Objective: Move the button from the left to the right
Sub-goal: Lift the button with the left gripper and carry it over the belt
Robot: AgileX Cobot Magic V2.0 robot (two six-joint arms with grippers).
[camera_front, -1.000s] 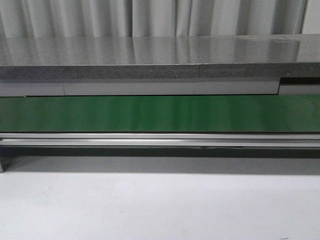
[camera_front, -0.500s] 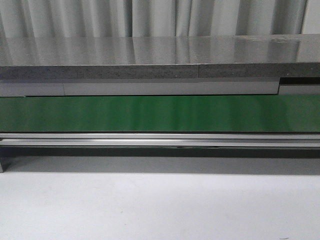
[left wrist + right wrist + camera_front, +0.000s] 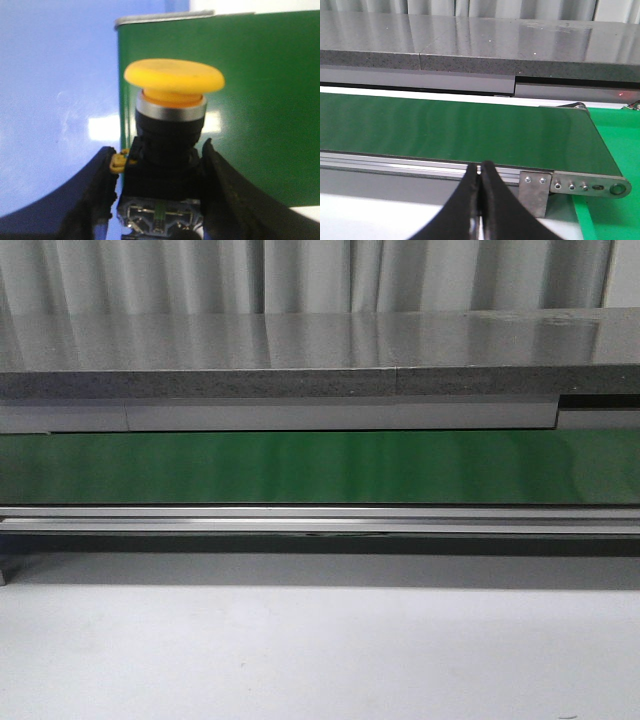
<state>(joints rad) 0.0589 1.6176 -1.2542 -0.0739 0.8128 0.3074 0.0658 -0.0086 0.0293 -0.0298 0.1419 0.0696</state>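
Over belt (image 3: pixel 250 100) end: left gripper (image 3: pixel 160 195) clamps button (image 3: pixel 170 125) by boxy body; rigid, light, cap slick. Right gripper (image 3: pixel 481 200) closed, empty.

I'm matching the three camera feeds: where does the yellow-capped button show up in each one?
Front view: not in it.
Left wrist view: the button sits centre frame, between the left gripper fingers.
Right wrist view: not in it.
Shared landmark: the green conveyor belt.
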